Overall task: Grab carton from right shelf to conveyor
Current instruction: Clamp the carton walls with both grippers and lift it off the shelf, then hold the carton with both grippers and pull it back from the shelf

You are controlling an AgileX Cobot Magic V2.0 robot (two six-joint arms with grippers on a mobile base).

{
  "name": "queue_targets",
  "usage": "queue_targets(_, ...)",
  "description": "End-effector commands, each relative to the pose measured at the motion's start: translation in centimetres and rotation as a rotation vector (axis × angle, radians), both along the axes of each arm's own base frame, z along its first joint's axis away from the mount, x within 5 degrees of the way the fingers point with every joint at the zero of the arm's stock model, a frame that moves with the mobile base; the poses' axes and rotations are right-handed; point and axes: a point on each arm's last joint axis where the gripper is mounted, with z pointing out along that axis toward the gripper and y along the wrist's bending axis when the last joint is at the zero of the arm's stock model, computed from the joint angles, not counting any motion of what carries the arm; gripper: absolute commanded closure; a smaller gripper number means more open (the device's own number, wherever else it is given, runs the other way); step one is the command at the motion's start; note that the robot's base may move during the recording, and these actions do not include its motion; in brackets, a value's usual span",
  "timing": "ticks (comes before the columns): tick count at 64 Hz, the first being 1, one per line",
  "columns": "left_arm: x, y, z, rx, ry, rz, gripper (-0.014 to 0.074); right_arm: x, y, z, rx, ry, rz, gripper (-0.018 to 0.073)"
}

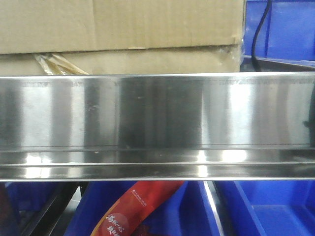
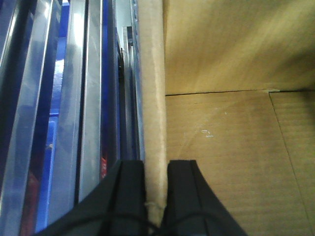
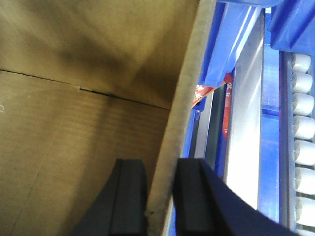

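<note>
Brown corrugated carton [image 1: 118, 24], open-topped, upright on steel shelf [image 1: 157, 118] behind its front rail

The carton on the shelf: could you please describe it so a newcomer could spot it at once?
Find the broad brushed-steel shelf rail across the front view. Behind it sits the carton, plain brown cardboard with yellowish tape, unlike the blue bins beside it.

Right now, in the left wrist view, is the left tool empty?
No, the left tool is closed on the upright wall of the carton, which fills the gap between its black jaws.
</note>
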Motion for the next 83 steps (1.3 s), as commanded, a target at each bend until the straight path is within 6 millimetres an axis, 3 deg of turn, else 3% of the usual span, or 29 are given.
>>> queue_targets(1, -1.5, -0.1, 1.7, -0.041, -0.037, -0.015, 0.0615, -1.7, -0.9, 3.0, 0.038, -0.091, -0.003, 0.0628)
queue_targets(16, -6.3, -0.9, 6.6, -0.078, -0.169, -0.041, 0.0615, -6.1, -2.9, 7.9, 0.095, -0.212, 0.001, 0.0628)
queue_targets(24, -8.7, -1.5, 8.1, -0.091, -0.214, -0.056, 0.0615, -8.2, -3.4, 9.2, 0.099, -0.246, 0.026, 0.0628)
queue_targets(38, -12.8, -3.0, 8.1, -0.108, -0.202, -0.105, 0.0615, -12.3, -3.7, 8.9, 0.080, -0.218, 0.091, 0.0628)
queue_targets(52, -16.9, -3.9, 7.7, -0.116, -0.201, -0.133, 0.0615, -14.6, -4.6, 7.0, 0.046, -0.159, 0.110, 0.0628)
queue_targets(59, -17.7, -4.0, 8.0, -0.128, -0.210, -0.147, 0.0615, -14.9, -4.8, 6.6, 0.039, -0.144, 0.111, 0.0628)
queue_targets(83, -17.7, -4.0, 7.9, -0.125, -0.207, -0.148, 0.0615, -15.0, -4.8, 6.6, 0.039, -0.145, 0.111, 0.0628)
